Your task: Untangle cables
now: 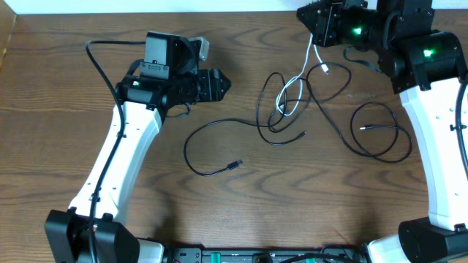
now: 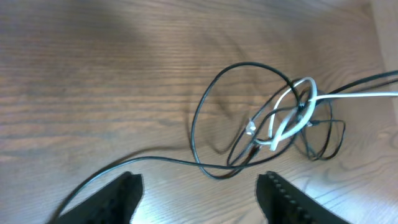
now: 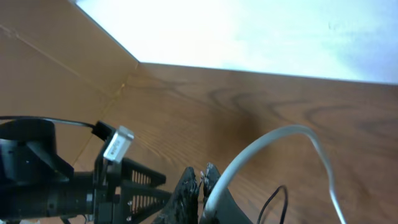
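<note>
A white cable (image 1: 306,62) rises from a knot of black cables (image 1: 278,109) at the table's middle to my right gripper (image 1: 306,18), which hangs above the back edge. In the right wrist view that gripper (image 3: 200,177) is shut, with the white cable (image 3: 267,140) curving out beside its right finger. My left gripper (image 1: 225,84) hovers left of the knot and points at it. Its jaws (image 2: 199,180) stand open and empty, with the knot (image 2: 280,118) ahead and the white cable (image 2: 348,96) pulled straight off to the right.
One black cable (image 1: 212,128) trails left from the knot and ends in a plug (image 1: 234,164). Another forms a loop (image 1: 380,131) near the right arm's base. A cardboard wall (image 3: 56,68) borders the table's left side, and a white wall runs behind.
</note>
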`<action>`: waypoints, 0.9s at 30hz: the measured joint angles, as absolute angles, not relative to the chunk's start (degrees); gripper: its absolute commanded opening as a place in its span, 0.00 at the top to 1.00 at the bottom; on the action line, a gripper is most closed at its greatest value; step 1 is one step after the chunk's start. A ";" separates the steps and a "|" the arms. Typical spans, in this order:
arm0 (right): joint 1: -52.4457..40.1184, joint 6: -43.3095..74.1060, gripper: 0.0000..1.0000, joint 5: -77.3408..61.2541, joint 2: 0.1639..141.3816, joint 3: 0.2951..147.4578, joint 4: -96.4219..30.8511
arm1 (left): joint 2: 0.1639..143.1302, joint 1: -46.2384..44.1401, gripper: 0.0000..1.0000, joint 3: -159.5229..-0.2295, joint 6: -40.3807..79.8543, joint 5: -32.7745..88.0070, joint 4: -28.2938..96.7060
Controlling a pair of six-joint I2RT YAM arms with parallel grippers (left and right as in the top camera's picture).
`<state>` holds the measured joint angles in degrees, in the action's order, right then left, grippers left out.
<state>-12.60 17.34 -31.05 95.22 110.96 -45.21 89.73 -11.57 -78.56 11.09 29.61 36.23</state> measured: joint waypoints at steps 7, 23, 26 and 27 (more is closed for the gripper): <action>-12.56 17.37 0.99 -31.05 95.22 110.93 -46.52 | 93.38 -16.62 0.33 -78.59 10.85 32.42 32.93; -12.56 17.28 0.99 -29.02 95.22 110.93 -51.35 | 106.37 -21.56 0.39 -78.56 4.03 42.50 23.49; -12.56 17.28 0.99 -28.73 95.22 110.93 -51.40 | 106.45 -21.91 0.40 -78.37 3.73 43.05 21.12; -12.56 17.28 0.99 -28.71 95.22 110.93 -51.48 | 106.45 -22.00 0.40 -78.28 3.55 43.18 20.51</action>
